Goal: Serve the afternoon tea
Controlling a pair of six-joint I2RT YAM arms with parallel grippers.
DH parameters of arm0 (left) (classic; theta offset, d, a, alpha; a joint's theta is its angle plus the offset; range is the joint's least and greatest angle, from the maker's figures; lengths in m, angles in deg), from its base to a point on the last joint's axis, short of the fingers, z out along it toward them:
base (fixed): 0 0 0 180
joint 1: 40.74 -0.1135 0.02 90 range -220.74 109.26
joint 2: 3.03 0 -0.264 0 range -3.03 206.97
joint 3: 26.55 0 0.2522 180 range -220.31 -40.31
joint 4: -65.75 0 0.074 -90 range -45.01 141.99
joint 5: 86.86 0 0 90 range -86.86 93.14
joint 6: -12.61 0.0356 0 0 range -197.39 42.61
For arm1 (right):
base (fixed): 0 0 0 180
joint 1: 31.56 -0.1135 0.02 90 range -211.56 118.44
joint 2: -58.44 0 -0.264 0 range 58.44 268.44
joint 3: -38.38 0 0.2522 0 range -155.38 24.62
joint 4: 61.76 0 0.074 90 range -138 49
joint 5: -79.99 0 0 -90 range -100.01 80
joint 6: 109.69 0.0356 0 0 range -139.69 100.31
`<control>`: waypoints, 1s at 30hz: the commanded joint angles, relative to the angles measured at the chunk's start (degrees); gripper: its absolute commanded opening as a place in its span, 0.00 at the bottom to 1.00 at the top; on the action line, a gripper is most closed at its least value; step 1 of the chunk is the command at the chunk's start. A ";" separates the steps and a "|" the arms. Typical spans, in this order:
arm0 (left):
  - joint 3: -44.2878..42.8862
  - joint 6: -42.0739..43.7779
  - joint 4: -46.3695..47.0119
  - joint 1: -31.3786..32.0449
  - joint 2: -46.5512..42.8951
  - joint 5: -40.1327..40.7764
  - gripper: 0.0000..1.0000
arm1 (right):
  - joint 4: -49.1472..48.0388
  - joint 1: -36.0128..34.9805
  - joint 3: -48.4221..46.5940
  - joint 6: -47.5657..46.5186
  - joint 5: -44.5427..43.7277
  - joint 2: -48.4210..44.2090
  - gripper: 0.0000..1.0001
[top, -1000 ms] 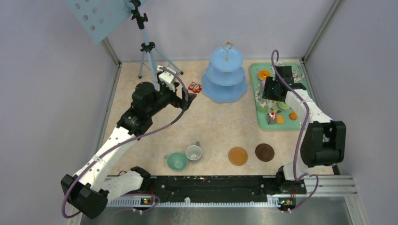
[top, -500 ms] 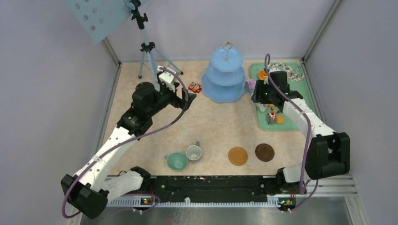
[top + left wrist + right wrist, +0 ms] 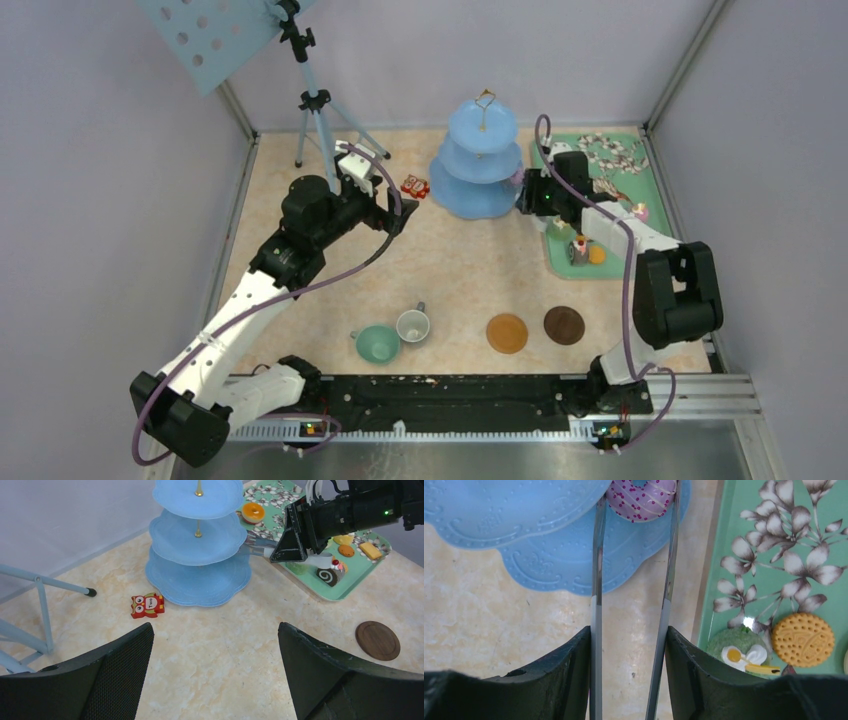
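**My two claws at the tea stand.**
Top view: my right claw [image 3: 530, 193] meets the light-blue stand [image 3: 478, 165], and my left claw [image 3: 405, 205] hovers at the stand's other side. The teal cup [image 3: 377, 343], grey-white cup [image 3: 412, 324] and coasters [image 3: 507, 333] lie near my bases. Left wrist view: my left claw is spread wide and empty. Right wrist view: my right claw clamps the metal tongs [image 3: 596, 580], whose tips pinch a purple donut [image 3: 641, 497] over the stand's edge, beside the green tray [image 3: 744, 530].
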 commanded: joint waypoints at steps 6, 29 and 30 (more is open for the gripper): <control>0.51 0.36 3.40 0.17 -0.38 0.19 0.99 | -14.61 -1.34 -1.65 -3.72 0.08 5.84 0.37; 0.62 0.36 3.49 0.24 -0.17 0.12 0.99 | -18.83 -2.73 -0.47 -4.25 -2.32 7.79 0.52; 0.63 0.36 3.49 0.18 -0.21 0.16 0.99 | -18.83 -2.68 -0.04 -4.13 -2.21 7.11 0.53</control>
